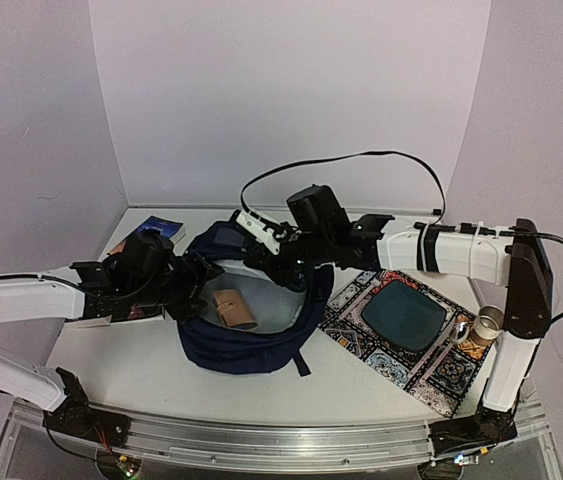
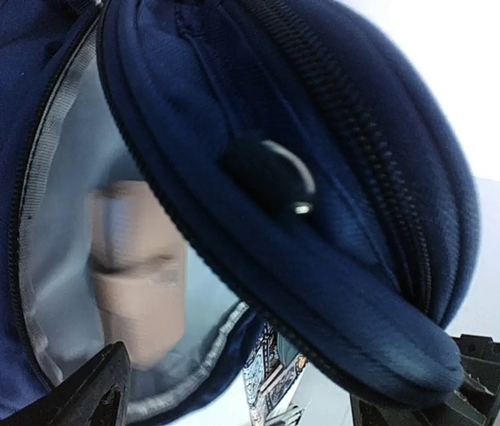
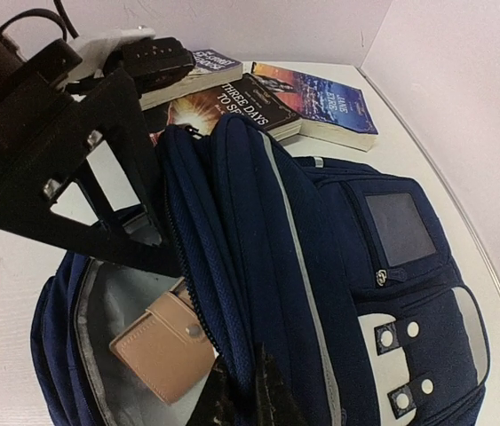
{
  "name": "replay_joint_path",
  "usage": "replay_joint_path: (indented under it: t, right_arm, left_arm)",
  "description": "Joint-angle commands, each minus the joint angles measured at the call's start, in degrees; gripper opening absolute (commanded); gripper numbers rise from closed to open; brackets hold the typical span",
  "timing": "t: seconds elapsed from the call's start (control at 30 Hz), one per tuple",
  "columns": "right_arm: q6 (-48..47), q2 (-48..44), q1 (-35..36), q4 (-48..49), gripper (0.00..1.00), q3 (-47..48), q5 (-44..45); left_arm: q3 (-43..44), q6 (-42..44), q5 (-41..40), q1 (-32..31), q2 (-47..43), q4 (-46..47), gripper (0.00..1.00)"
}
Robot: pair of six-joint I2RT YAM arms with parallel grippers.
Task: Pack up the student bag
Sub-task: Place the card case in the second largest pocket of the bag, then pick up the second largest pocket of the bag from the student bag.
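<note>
So the student bag (image 1: 241,345) is lying flat in the middle of the worktop (image 1: 141,370), front pocket side up, with the main compartment unzipped and gaping. You can see the pale grey lining, and a tan snap wallet (image 3: 165,351) sitting inside the bag.

The right hand (image 3: 248,390) comes in over the bag's far-right side. Its fingers are closed down tight on the zip edge of the bag's opening, and that flap is held up off the rest of the bag.

The left hand (image 1: 199,283) is at the bag's left rim with its fingers spread wide. The padded rim sits between them, up against one finger, and it's not squeezed.

A few paperbacks (image 3: 258,106) lie just behind the bag on its left. A patterned mat (image 1: 401,320) lies right beside the bag on its right.
</note>
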Motion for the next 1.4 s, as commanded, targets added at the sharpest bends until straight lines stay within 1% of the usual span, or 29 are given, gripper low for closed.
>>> replay_joint_path:
  t: [0.0, 0.13, 0.23, 0.33, 0.47, 0.53, 0.6, 0.67, 0.73, 0.8, 0.97, 1.07, 1.13, 1.2, 1.23, 1.37]
  right_arm:
    - [0.59, 0.09, 1.09, 4.68, 0.00, 3.83, -2.31]
    - [0.59, -0.13, 1.23, 4.70, 0.00, 3.59, -2.15]
    - [0.57, -0.32, 1.20, 4.69, 0.00, 3.05, -2.00]
    - [0.70, -0.71, 1.22, 4.76, 0.00, 2.11, -1.59]
    - [0.63, -1.44, 1.21, 4.85, 0.00, 0.33, -1.81]
    - [0.06, -1.20, 1.19, 4.86, 0.00, -0.69, -1.67]
    - [-0.43, -0.78, 1.21, 4.86, 0.00, -1.84, -1.52]
    - [-0.97, -0.23, 1.22, 4.86, 0.00, -3.03, -1.92]
    - [-1.09, 0.62, 1.22, 4.86, 0.00, -4.32, -1.84]
    - [-0.25, 1.39, 1.25, 4.86, 0.01, -5.42, -1.41]
    - [2.23, 2.37, 1.20, 4.09, 0.16, -7.62, -1.17]
    - [6.13, 1.42, 1.25, 2.68, 0.42, -9.00, -0.27]
    - [9.70, -0.63, 1.20, 1.66, 0.55, -10.37, 0.24]
    - [14.33, -3.58, 1.25, 1.57, 0.65, -11.93, 0.32]
    - [17.45, -5.02, 1.26, 1.54, 0.69, -12.89, 0.50]
    - [29.16, -8.26, 1.19, 1.54, 0.79, -16.21, 4.02]
  left_arm:
    - [1.97, -1.42, -1.99, 0.03, 1.52, 4.52, 0.86]
    - [0.56, 2.12, -0.76, 0.03, 0.86, 4.29, 0.80]
    - [-0.93, 5.85, -1.05, 0.03, -1.04, 2.32, 0.76]
    - [-2.20, 9.33, -3.66, 0.08, -4.73, -2.42, 0.75]
    - [-2.54, 13.38, -9.63, 0.40, -10.27, -10.46, 0.75]
    - [-2.88, 15.54, -11.48, 1.51, -12.85, -13.16, 0.75]
    - [-3.61, 17.70, -10.88, 4.33, -14.58, -14.42, 0.75]
    - [-4.65, 20.13, -6.90, 8.98, -15.16, -14.53, 0.75]
    - [-5.36, 23.15, -2.99, 13.11, -14.50, -14.00, 0.75]
    - [-5.00, 26.30, -1.83, 15.77, -12.65, -13.65, 0.75]
    - [-1.61, 32.91, 1.90, 19.37, -3.91, -11.01, 0.78]
    - [0.82, 35.60, 5.98, 21.50, 2.05, -8.40, 0.80]
    - [3.41, 37.56, 7.83, 22.91, 6.17, -7.64, 0.80]
    - [6.02, 39.44, 8.53, 24.35, 9.65, -7.45, 0.80]
    - [7.08, 40.13, 8.82, 25.10, 11.00, -7.39, 0.80]
    - [12.33, 43.31, 10.99, 27.24, 17.56, -7.27, 0.80]
